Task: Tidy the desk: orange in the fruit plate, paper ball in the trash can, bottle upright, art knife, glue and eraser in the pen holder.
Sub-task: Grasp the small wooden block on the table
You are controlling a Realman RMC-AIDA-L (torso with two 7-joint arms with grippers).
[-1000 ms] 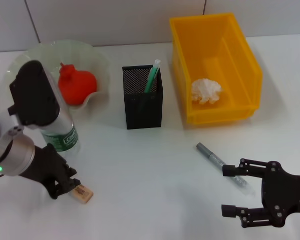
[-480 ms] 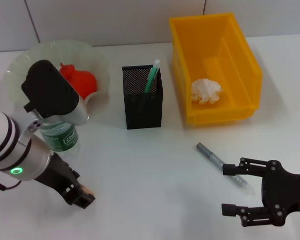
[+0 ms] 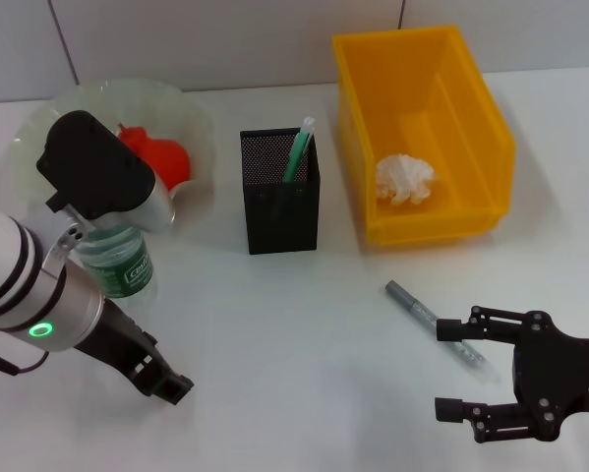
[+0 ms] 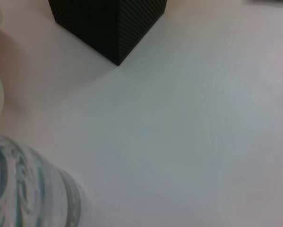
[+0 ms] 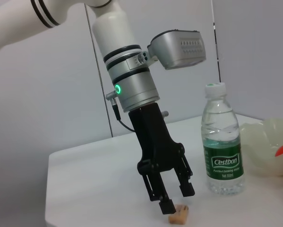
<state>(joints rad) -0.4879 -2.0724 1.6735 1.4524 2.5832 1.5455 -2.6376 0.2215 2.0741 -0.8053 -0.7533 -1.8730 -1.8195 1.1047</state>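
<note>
beside the upright "cestbon" bottle [image 5: 222,142], left end effector [image 5: 177,198] hangs spread over the eraser [image 5: 179,213].

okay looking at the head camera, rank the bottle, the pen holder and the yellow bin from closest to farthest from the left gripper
From the left gripper, low at the table's front left:
1. Bottle, upright just behind it, partly hidden by the arm.
2. Pen holder, farther back at the centre.
3. Yellow bin, far back on the right, paper ball inside.

On the desk [image 3: 304,324] stand one water bottle [image 5: 222,142], one fruit plate [image 3: 191,123], one red fruit [image 3: 166,157], one pen holder [image 3: 280,202], one yellow bin [image 3: 491,138], one paper ball [image 3: 405,179], one grey pen [image 3: 422,313] and one eraser [image 5: 179,213].
</note>
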